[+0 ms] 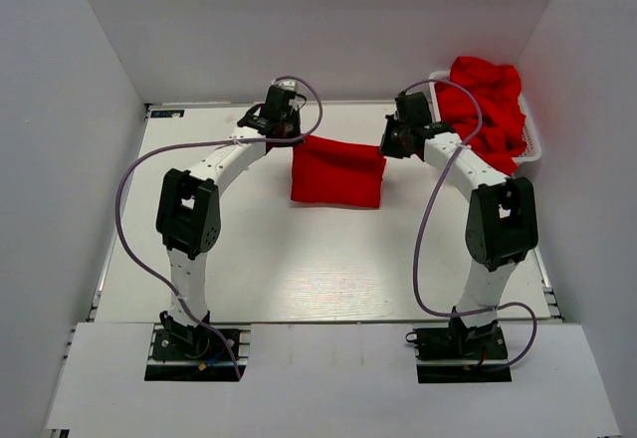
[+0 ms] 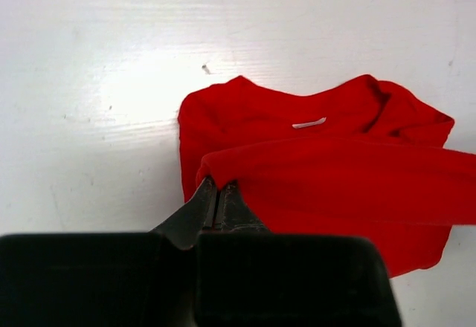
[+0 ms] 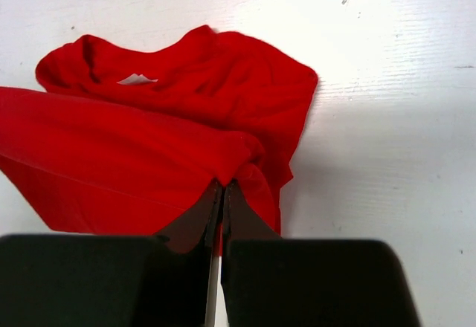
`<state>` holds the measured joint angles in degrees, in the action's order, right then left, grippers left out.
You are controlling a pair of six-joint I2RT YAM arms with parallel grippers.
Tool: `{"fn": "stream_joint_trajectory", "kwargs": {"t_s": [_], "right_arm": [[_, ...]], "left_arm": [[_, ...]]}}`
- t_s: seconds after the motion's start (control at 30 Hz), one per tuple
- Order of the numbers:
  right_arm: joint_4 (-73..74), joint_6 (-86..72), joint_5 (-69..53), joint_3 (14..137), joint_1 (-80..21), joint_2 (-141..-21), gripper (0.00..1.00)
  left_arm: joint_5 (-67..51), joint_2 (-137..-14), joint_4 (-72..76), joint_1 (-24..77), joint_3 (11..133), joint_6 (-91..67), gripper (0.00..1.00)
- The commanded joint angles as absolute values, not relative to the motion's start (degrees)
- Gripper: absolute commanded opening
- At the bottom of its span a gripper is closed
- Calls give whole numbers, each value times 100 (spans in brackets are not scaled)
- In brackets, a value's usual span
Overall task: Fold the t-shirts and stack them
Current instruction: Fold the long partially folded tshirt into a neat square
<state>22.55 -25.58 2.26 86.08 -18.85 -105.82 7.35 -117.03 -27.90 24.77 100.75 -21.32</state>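
A red t-shirt (image 1: 337, 171) lies partly folded on the white table, its far edge lifted and stretched between my two grippers. My left gripper (image 1: 286, 135) is shut on its left corner; in the left wrist view the pinch (image 2: 219, 184) holds a fold of the shirt (image 2: 335, 171), and the collar with its white label lies beyond. My right gripper (image 1: 389, 144) is shut on the right corner; the right wrist view shows the pinch (image 3: 224, 183) on the shirt (image 3: 134, 156). More red t-shirts (image 1: 485, 109) are heaped in the basket.
A white plastic mesh basket (image 1: 535, 149) stands at the back right corner, against the right wall. White walls enclose the table on the left, back and right. Bare white table (image 1: 328, 259) lies in front of the shirt.
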Motion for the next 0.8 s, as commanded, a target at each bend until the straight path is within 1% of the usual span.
{"fn": "stream_joint_trajectory", "kwargs": {"t_s": [0.0,0.27,0.37,0.47,0.77], "right_arm": [[1907,-2602,290,8824,-1723,-10643,0],[1872,-2540,202,9175,-1573,-11135,0],[1872,-2662,193,9194,-1521,-11206,0],[1767,-2760,80,9132,-1503,-11276,0],[1644,-2883,123,9220,-1450,-11513,1]], "left_arm": [[389,-11698,-1970,2347,10063,-1680,0],[369,-11952,-1635,2242,10063,-1626,0],[159,-12128,-1504,2241,10063,-1556,0],[-96,-12278,-1354,2241,10203,-1503,0],[-281,-12770,-1362,2188,10643,-1503,0]]}}
